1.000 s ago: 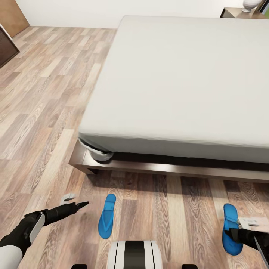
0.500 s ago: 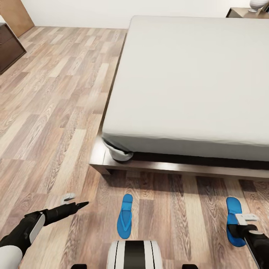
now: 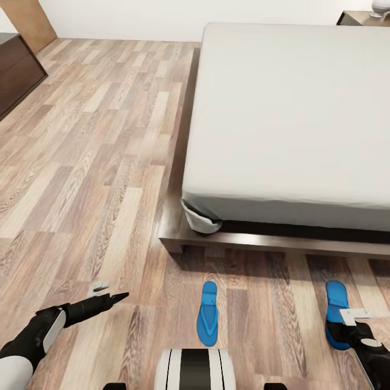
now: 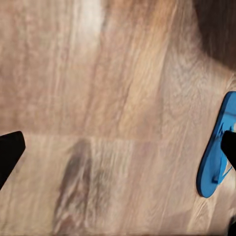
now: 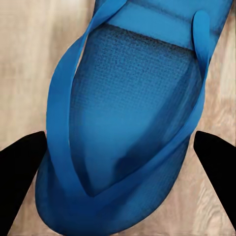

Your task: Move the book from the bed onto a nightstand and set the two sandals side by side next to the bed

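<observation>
Right gripper [image 5: 118, 147] hung directly over one sandal [image 5: 128, 123], its dark fingertips spread wide to either side of the sole and gripping it; the shoe's long axis ran between them, pointing toward the bed [image 3: 292, 119]. Well apart lay the second sandal [image 3: 207, 313], parallel to the first, in front of the robot's base and nearer the left gripper [image 3: 105, 291], which hovered off to its side, also spread but empty. No book showed on the mattress, and no container was in sight

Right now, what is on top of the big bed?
The bed has a bare off-white mattress on top; no book shows there. Its far right part is cut off by the picture's edge.
</observation>
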Motion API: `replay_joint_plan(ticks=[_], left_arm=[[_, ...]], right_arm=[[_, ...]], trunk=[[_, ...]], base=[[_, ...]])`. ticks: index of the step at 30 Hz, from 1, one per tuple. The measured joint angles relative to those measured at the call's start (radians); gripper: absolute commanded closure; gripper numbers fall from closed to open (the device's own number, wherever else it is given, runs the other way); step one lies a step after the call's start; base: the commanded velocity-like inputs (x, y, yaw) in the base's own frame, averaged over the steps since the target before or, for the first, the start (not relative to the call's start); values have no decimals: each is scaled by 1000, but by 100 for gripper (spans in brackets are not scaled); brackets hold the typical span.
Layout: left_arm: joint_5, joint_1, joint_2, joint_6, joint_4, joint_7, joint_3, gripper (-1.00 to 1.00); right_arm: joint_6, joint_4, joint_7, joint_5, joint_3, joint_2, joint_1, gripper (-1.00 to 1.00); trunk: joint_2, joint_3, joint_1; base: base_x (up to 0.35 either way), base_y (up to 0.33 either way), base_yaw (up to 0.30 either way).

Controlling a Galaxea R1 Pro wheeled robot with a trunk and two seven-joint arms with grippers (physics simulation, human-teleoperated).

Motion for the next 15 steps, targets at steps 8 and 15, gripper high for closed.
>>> replay_joint_plan(ticks=[8, 15], left_arm=[[2, 0, -3, 0, 1, 1, 0, -100], [2, 0, -3, 0, 1, 2, 0, -100]], right_arm=[[-8, 31, 230, 5, -2, 0, 0, 100], [-12, 32, 233, 7, -1, 0, 0, 100]], trunk=[[0, 0, 0], [0, 0, 0]], base=[[0, 219, 0], [0, 148, 0]])
